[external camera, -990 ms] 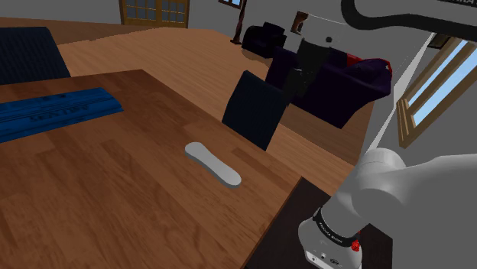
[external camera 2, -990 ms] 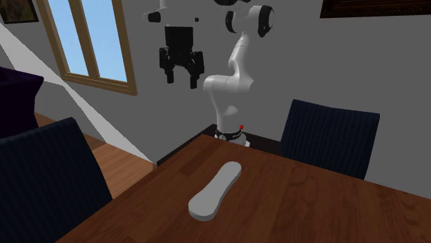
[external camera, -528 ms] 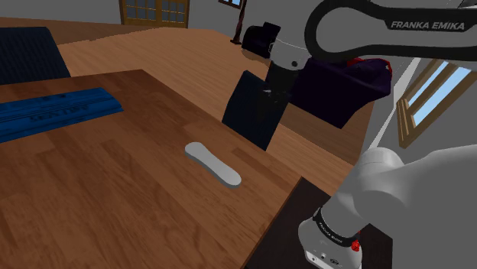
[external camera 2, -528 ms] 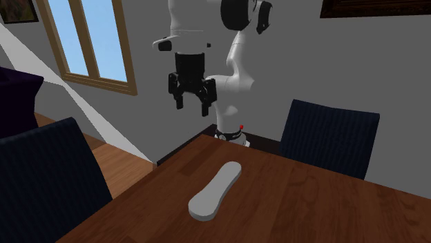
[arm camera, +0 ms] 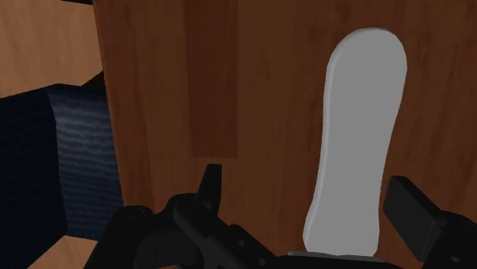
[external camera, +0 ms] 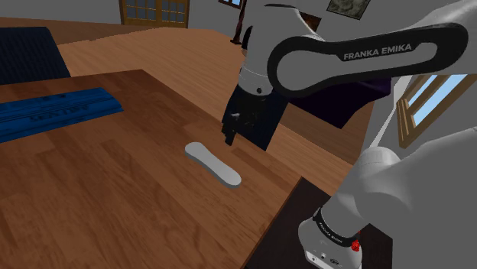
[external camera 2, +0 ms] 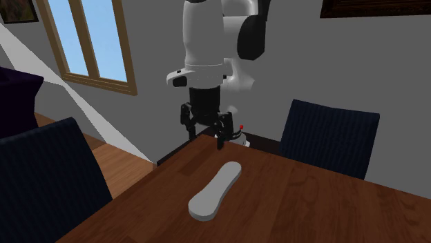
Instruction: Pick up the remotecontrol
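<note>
Pale grey, flat, elongated remote control (external camera 2: 215, 190) lies on the brown wooden table (external camera 2: 297, 210), near the edge by the stand. All-black two-finger gripper (external camera 2: 206, 138) hangs over the table, above the remote's end farther from the stand and clear of it. Fingers stand wide apart, holding nothing. Wrist view: remote's end sits between the fingers, untouched. Dark blue chair (external camera 2: 330, 138) beside the table.
</note>
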Action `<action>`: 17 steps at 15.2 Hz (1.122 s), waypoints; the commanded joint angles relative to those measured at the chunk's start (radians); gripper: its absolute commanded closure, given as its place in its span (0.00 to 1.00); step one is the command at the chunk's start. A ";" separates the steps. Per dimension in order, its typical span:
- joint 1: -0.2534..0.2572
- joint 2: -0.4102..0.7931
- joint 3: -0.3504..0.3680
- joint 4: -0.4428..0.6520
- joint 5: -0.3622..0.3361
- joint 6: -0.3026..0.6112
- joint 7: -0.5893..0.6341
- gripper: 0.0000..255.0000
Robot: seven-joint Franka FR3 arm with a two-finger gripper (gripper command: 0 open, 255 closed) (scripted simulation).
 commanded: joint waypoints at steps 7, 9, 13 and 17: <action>0.025 0.232 0.091 0.033 0.014 0.216 0.099 0.00; 0.024 0.250 0.095 0.020 0.011 0.247 0.101 0.00; 0.021 0.288 0.101 -0.005 0.005 0.310 0.107 0.00; 0.022 0.293 0.102 -0.009 0.005 0.318 0.108 1.00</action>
